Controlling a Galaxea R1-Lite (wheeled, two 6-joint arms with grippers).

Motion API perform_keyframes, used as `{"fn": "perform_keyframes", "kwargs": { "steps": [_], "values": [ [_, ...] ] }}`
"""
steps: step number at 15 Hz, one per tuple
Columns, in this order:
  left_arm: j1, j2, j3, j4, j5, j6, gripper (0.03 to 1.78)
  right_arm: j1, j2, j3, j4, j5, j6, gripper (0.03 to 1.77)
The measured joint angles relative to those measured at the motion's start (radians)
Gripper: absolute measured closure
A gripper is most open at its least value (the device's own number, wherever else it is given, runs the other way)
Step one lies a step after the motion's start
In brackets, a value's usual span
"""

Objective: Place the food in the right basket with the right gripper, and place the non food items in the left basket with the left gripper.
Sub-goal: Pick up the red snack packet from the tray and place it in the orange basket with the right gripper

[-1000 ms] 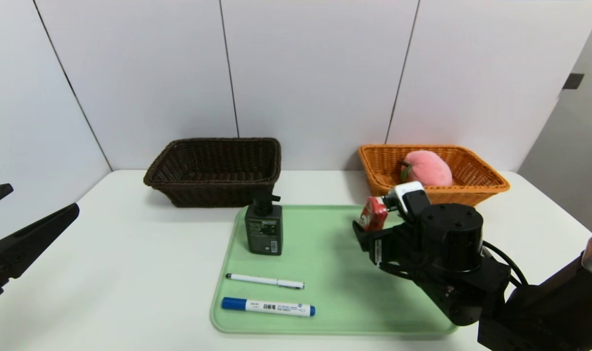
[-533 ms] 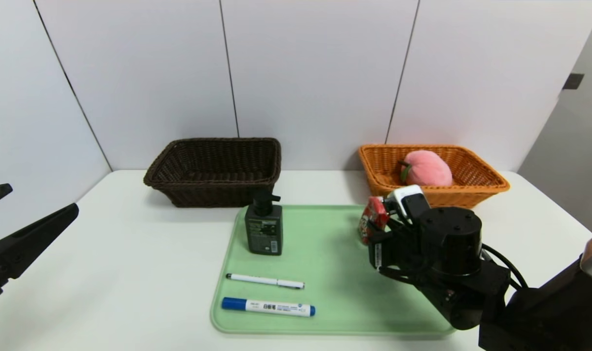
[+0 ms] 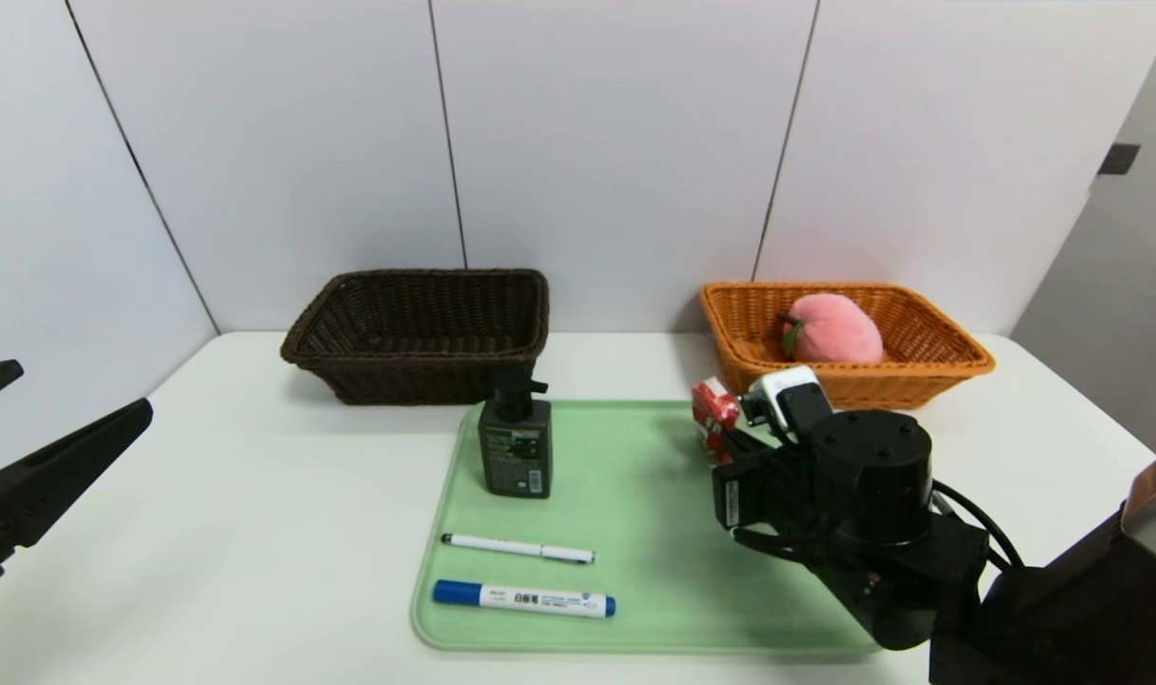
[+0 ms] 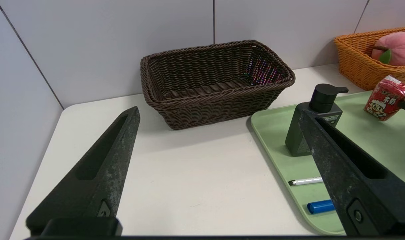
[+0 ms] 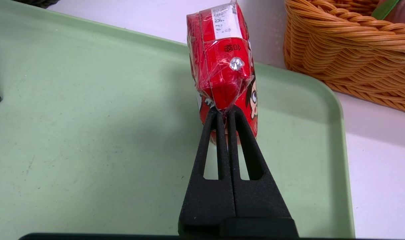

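The right gripper [image 5: 223, 113] has its two tapered matte-black fingers pressed together, pinching the crinkly sealed edge of the glossy red snack packet [image 5: 222, 63] over the far right corner of the smooth green tray [image 3: 635, 533]. The orange woven right basket [image 3: 930, 366] behind that tray holds the plush pink peach [image 3: 832, 328]. On the tray stand the square dark pump bottle [image 3: 516, 447], the thin white pen [image 3: 518, 548] and the blue-capped marker [image 3: 523, 598]. The dark brown wicker left basket [image 3: 416, 333] sits beyond the tray's left corner. The left gripper [image 4: 219, 110], fingers spread wide, hangs left of the tray, partly cut off.
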Motion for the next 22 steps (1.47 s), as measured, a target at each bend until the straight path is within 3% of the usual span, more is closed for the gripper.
{"fn": "perform_keyframes", "kwargs": {
  "steps": [18, 21, 22],
  "values": [
    [0.000, -0.001, 0.009, 0.000, 0.000, 0.000, 0.12, 0.014, -0.025, 0.024, 0.008, -0.011, -0.004, 1.75],
    [0.000, -0.001, 0.009, 0.000, 0.000, 0.000, 0.12, 0.025, -0.007, 0.008, 0.004, -0.066, -0.012, 1.75],
    [0.000, -0.001, 0.009, 0.000, 0.000, 0.000, 0.12, 0.029, 0.000, 0.001, 0.004, -0.076, -0.015, 1.59]
  ]
}}
